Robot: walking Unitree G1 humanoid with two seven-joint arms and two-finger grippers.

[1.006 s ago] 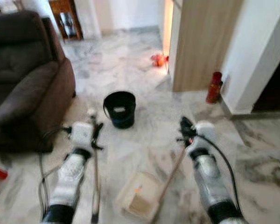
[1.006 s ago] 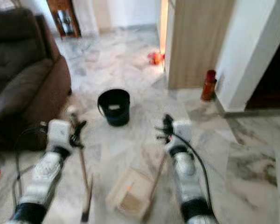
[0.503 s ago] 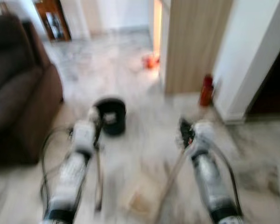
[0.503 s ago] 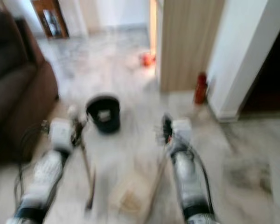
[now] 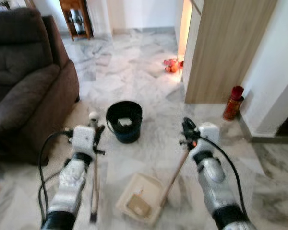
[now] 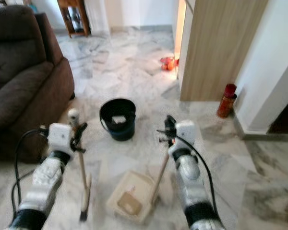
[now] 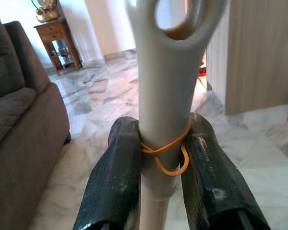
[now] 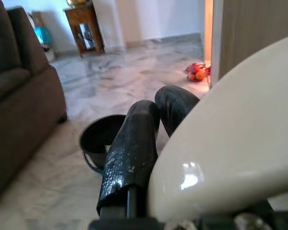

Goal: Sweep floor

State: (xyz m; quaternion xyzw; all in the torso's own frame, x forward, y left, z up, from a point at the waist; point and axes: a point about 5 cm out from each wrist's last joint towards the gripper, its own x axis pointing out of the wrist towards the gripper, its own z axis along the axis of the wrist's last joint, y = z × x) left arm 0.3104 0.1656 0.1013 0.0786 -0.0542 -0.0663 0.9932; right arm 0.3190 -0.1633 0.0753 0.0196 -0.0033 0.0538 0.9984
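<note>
Marble floor holds black bucket containing perhaps paper.

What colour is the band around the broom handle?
Orange; the band shows best in the left wrist view, between the fingers.

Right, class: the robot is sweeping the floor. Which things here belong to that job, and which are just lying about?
Part of the job:
broom, in the left gripper
dustpan, handle in the right gripper
black bucket

Just lying about:
brown sofa
red bottle
wooden side table
</note>
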